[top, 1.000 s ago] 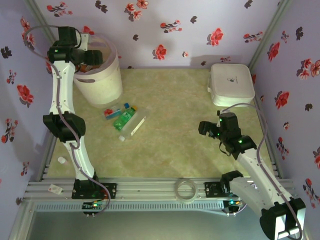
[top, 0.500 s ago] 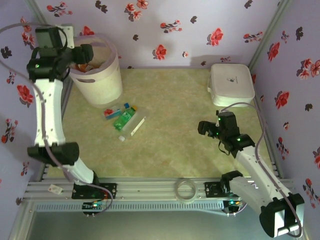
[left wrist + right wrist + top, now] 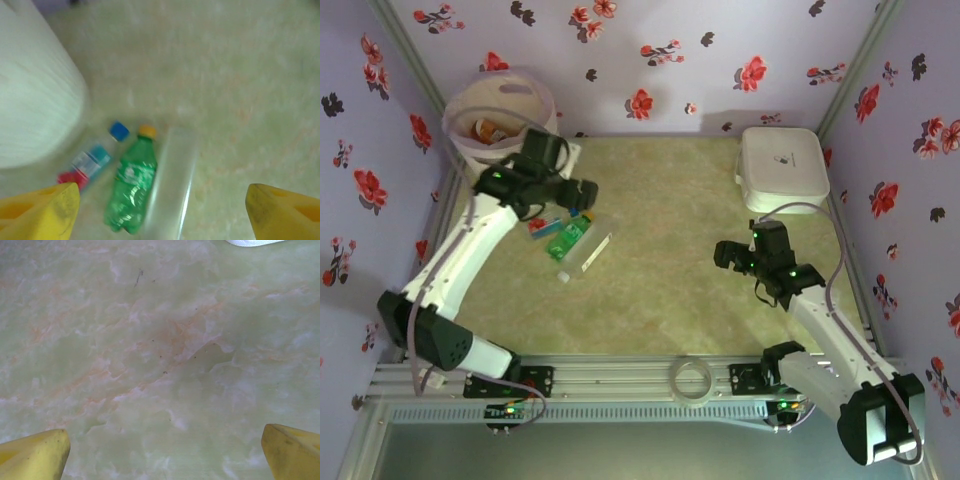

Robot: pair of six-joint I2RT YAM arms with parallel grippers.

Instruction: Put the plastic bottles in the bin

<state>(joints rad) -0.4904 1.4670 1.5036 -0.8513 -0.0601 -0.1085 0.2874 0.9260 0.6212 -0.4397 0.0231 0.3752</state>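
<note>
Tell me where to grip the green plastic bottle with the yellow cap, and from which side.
Probably from straight above, pinching the green bottle across its shoulder just below the yellow cap. It lies flat and narrows there, which leaves finger room beside the clear bottle on one flank and the blue-capped bottle on the other.

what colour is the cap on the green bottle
Yellow-orange cap on the green bottle; best in the left wrist view.
</note>
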